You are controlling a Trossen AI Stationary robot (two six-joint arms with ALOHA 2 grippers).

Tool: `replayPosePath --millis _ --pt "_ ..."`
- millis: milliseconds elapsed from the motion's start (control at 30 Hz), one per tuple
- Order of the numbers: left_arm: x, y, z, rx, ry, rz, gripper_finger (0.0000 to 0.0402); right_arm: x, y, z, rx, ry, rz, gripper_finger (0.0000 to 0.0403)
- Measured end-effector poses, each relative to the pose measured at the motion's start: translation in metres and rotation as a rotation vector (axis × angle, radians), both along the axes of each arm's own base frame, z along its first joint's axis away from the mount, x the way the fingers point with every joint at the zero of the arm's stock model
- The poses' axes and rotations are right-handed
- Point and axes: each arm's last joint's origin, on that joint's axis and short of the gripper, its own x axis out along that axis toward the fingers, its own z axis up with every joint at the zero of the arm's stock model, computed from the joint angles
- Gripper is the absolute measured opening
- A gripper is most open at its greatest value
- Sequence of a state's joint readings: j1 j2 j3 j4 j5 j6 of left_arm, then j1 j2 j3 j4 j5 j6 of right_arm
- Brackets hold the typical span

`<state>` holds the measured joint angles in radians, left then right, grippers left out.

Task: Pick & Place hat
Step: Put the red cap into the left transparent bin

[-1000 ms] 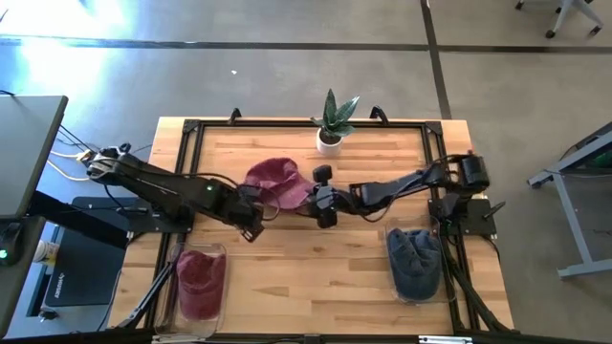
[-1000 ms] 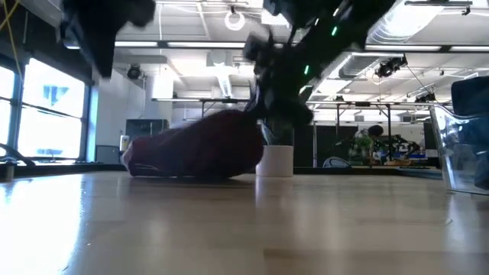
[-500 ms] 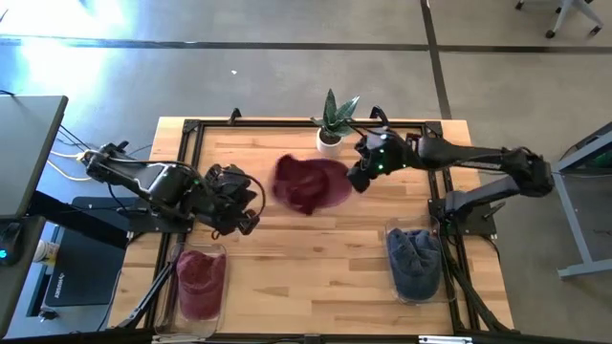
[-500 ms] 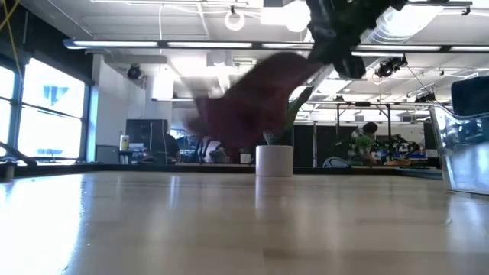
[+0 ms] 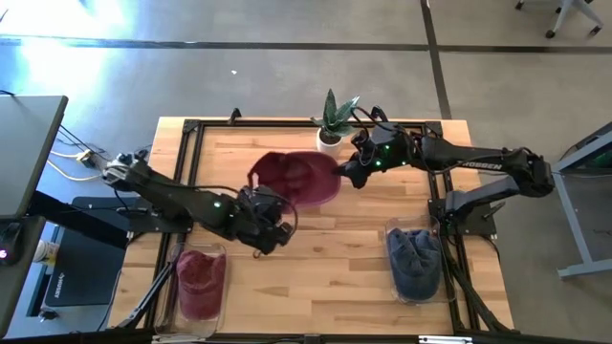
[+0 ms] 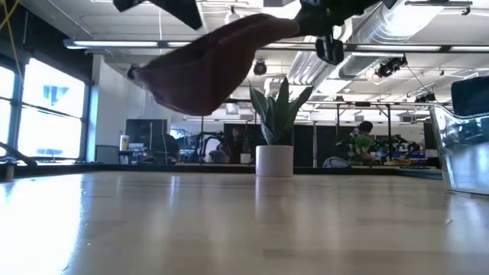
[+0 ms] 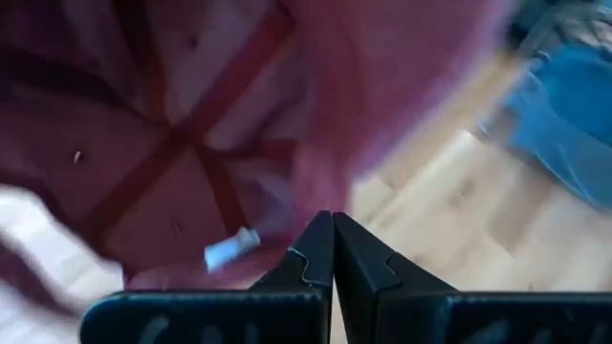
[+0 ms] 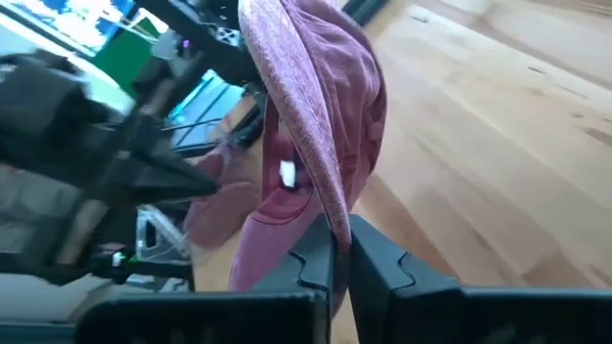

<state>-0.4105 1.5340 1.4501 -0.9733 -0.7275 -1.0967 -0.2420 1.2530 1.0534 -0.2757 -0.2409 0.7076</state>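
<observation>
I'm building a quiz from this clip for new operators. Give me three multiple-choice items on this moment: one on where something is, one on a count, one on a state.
1. Where is the maroon hat?
A. flat on the table
B. lifted above the table, beside the potted plant
C. inside a bin

2. How many clear bins on the near side of the table hold cloth items?
A. one
B. two
C. three

3. What is the right gripper doing?
A. hanging open over the table
B. shut on the plant
C. shut on the hat's edge

Answers:
1 B: the low view shows the hat hanging clear of the wood.
2 B: the bin with maroon cloth and the bin with blue cloth.
3 C: the right wrist view shows its fingers pinching the fabric. The left gripper is shut close by the hat.
</observation>
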Motion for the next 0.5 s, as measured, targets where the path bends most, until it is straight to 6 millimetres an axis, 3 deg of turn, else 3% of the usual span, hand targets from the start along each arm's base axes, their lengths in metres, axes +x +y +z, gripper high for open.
replayPosePath --millis 300,500 --pt "0.021 0.020 -0.017 0.089 -0.049 0.197 0.0000 0.001 0.008 0.005 0.017 -0.052 0.090 0.0016" --pt "0.031 0.041 -0.018 0.119 -0.003 0.175 0.0000 0.003 0.024 0.016 -0.008 -0.152 0.209 0.0009"
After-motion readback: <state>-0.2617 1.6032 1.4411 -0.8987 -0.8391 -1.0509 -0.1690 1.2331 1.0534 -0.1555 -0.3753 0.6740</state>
